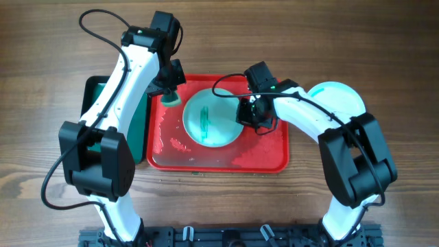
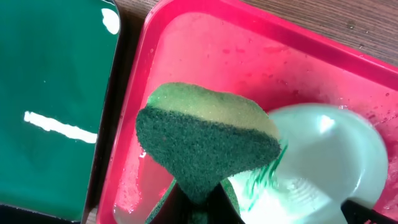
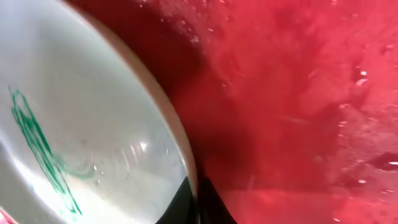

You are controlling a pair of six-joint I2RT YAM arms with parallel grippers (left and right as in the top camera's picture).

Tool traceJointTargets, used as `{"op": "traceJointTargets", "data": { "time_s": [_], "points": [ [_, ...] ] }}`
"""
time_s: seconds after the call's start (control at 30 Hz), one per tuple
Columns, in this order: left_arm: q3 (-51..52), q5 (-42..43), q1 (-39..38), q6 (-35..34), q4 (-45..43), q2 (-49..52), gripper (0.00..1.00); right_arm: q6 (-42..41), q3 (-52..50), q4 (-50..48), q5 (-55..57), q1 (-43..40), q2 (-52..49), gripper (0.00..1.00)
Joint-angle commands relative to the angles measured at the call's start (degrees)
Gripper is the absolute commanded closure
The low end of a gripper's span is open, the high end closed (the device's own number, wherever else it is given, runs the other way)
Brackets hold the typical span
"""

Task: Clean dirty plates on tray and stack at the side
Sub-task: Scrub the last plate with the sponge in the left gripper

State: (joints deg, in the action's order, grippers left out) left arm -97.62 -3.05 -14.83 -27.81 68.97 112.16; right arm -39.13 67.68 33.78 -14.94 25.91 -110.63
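Observation:
A pale cyan plate (image 1: 211,118) with a teal-green smear lies in the wet red tray (image 1: 271,156). My right gripper (image 1: 248,115) is shut on the plate's right rim; in the right wrist view its fingers (image 3: 194,202) pinch the rim of the plate (image 3: 81,118). My left gripper (image 1: 169,88) is shut on a green and yellow sponge (image 1: 171,98) above the tray's far left corner. In the left wrist view the sponge (image 2: 208,140) hangs over the tray (image 2: 205,50), just left of the plate (image 2: 317,168). Another pale cyan plate (image 1: 337,101) lies on the table to the right.
A dark green tray (image 1: 103,92) lies left of the red one, partly under my left arm; it also shows in the left wrist view (image 2: 56,93). Water and foam pool along the red tray's front. The wooden table (image 1: 41,68) surrounds both trays.

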Motion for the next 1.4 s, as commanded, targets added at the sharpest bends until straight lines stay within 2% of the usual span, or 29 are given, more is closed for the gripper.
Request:
{"op": "traceJointTargets", "data": {
  "time_s": [0.0,0.1,0.3,0.43,0.57,0.67,0.8,0.93,1.03,1.13,1.37],
  "points": [
    [3.8,0.7,-1.5,-0.9,-2.6,-0.7,0.96,-1.6,-1.0,-1.2,1.9,0.2,-1.1,0.96],
    [8.8,0.7,-3.6,-0.9,-7.1,-0.7,0.96,1.5,-1.0,-3.0,2.2,0.2,-1.3,0.96],
    [19.8,3.7,-8.5,7.9,-20.7,-0.6,0.96,4.5,-1.0,-3.7,1.3,0.3,-1.6,0.96],
    [25.3,3.6,-10.1,8.1,-28.7,-0.6,0.96,4.6,-1.0,-3.7,1.3,0.3,-1.6,0.96],
    [27.5,4.0,-10.0,7.9,-30.9,0.0,0.96,4.7,-1.0,-3.7,1.3,0.3,-1.6,0.96],
    [27.5,12.6,-10.1,8.5,-31.0,0.6,0.96,6.7,-1.1,-4.4,-2.2,0.3,-1.6,0.96],
    [27.5,30.3,-10.1,11.3,-31.4,0.6,0.96,8.5,-2.0,-6.0,-6.2,0.3,-1.6,0.96],
    [27.5,33.1,-10.1,11.3,-31.6,0.6,0.96,8.5,-3.2,-7.3,-6.6,0.3,-1.6,0.96],
    [27.5,25.9,-9.2,7.2,-33.7,0.6,0.96,7.9,-3.2,-7.4,-6.6,0.3,-1.6,0.96],
    [27.5,14.0,-6.6,2.9,-35.4,0.6,0.96,7.7,-3.3,-7.4,-6.6,0.3,-1.6,0.96],
    [27.5,-10.6,-1.6,3.0,-33.7,0.6,0.96,7.6,-3.3,-7.4,-6.3,0.3,-1.6,0.96]
  ]
}}
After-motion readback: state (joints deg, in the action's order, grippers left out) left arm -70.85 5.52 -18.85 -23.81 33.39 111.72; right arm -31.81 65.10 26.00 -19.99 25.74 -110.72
